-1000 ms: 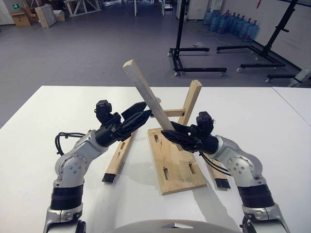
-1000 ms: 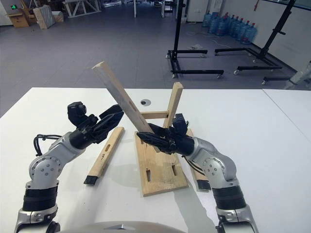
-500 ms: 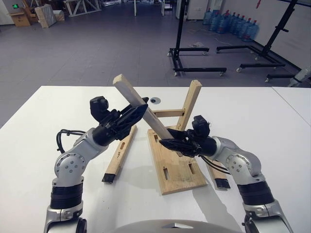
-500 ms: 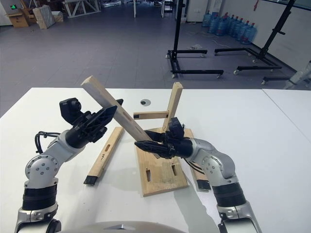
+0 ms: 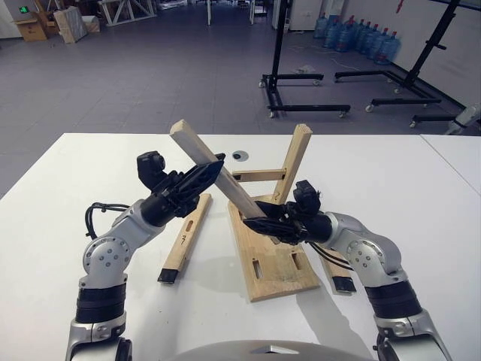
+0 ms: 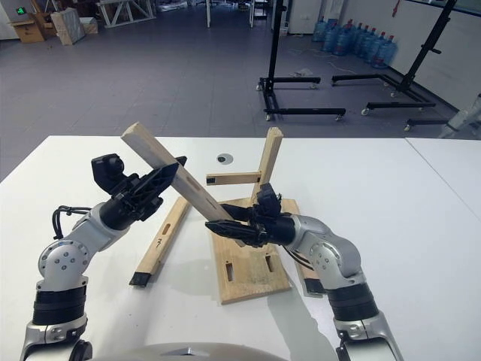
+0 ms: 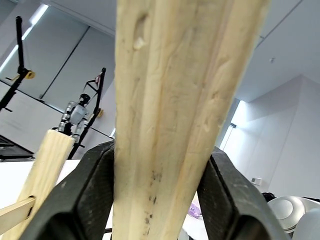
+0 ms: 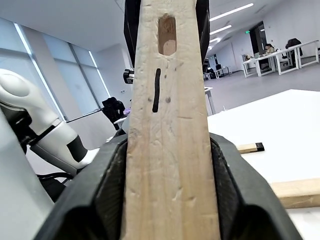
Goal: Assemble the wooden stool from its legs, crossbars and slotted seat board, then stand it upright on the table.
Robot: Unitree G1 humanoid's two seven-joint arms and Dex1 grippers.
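Your left gripper (image 5: 213, 168) clamps the leg (image 5: 232, 191) near its raised end; your right gripper (image 5: 254, 222) clamps its low end, seemingly just over the seat board (image 5: 275, 274).

Head stereo pair looks forward and down over the white table (image 5: 45, 218), both eyes sharing pretty much the same scene. Wrist cams sit super close, each staring along the same tilted leg (image 7: 170, 115).

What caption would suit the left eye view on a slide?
Left gripper and right gripper clamp one wooden leg tilted above the slotted seat board on the white table.
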